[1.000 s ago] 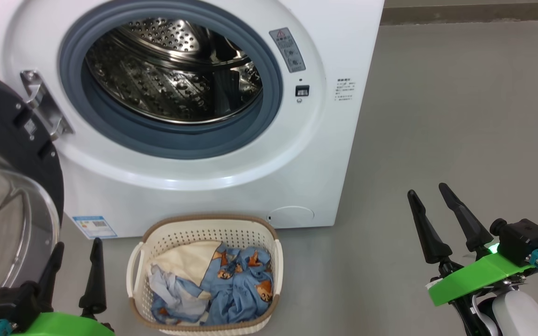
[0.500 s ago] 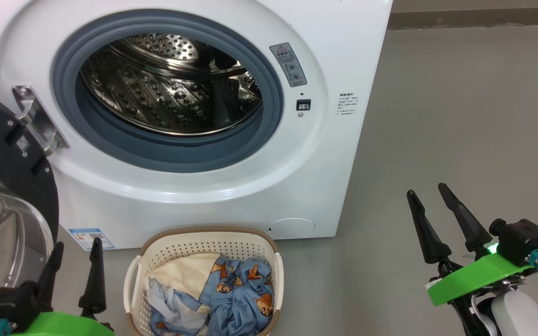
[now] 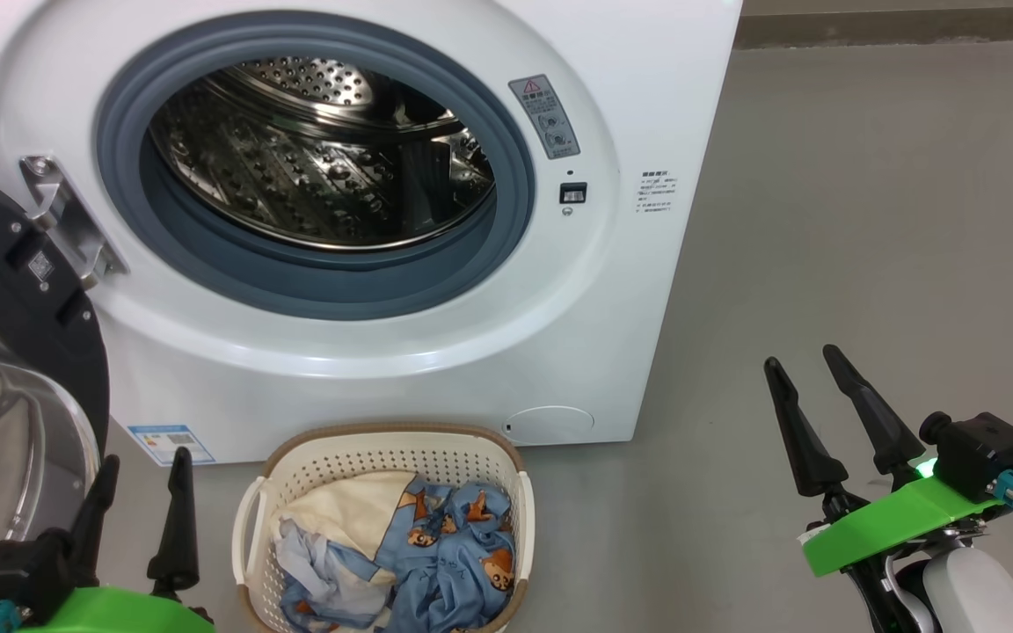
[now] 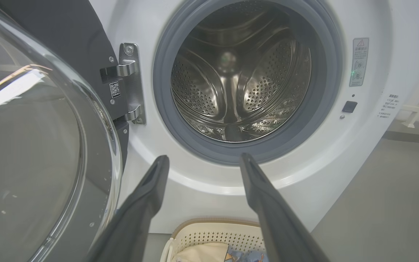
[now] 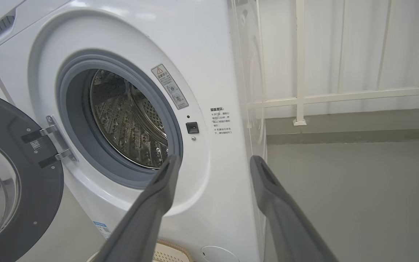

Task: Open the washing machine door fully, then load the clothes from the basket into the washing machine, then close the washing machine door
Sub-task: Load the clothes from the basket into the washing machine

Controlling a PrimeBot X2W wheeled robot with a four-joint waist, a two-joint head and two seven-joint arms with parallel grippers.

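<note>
Standing wide open at left, the washing machine door [image 3: 5,290] is just beside the spread, empty left gripper [image 3: 145,457], which may bump it reaching for the clothes [image 3: 445,554] in the basket [image 3: 383,432]; the right gripper [image 3: 800,359] is likewise spread, empty.

Door [image 3: 5,352] wide open, L of washing machine [image 3: 621,290]; blue/cream clothes [image 3: 436,554] heaped in basket [image 3: 383,457] at its front.
</note>
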